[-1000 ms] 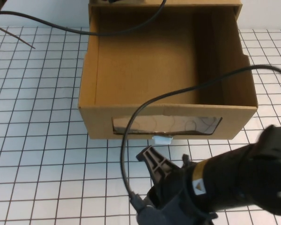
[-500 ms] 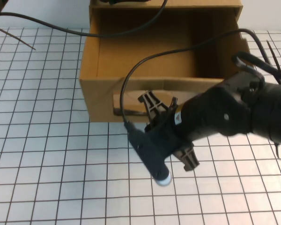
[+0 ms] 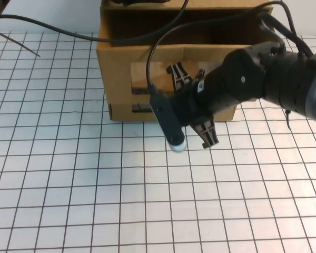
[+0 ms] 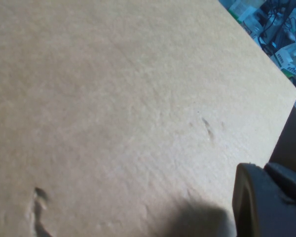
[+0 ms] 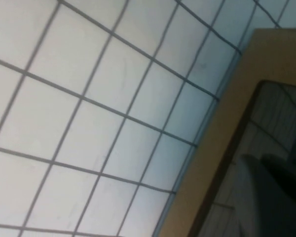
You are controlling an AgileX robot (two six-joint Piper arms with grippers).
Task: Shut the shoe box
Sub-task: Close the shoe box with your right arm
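The shoe box is a brown cardboard drawer at the back middle of the table. Only a narrow dark strip of its inside shows behind the front panel. Its clear window is partly covered by my right arm, and the white pull tab is hidden. My right gripper is closed and pressed against the front panel, with one finger on the window. My left gripper hovers close over a flat cardboard surface; in the high view it is only a dark shape at the top edge.
A second cardboard face with a dark slot shows just under the front panel. Black cables trail over the box and the white gridded table. The wrist camera hangs low in front of the box.
My right arm has swung up from the near edge against the front panel and pushed the drawer back. The open inside has shrunk from a wide tray to a narrow strip.
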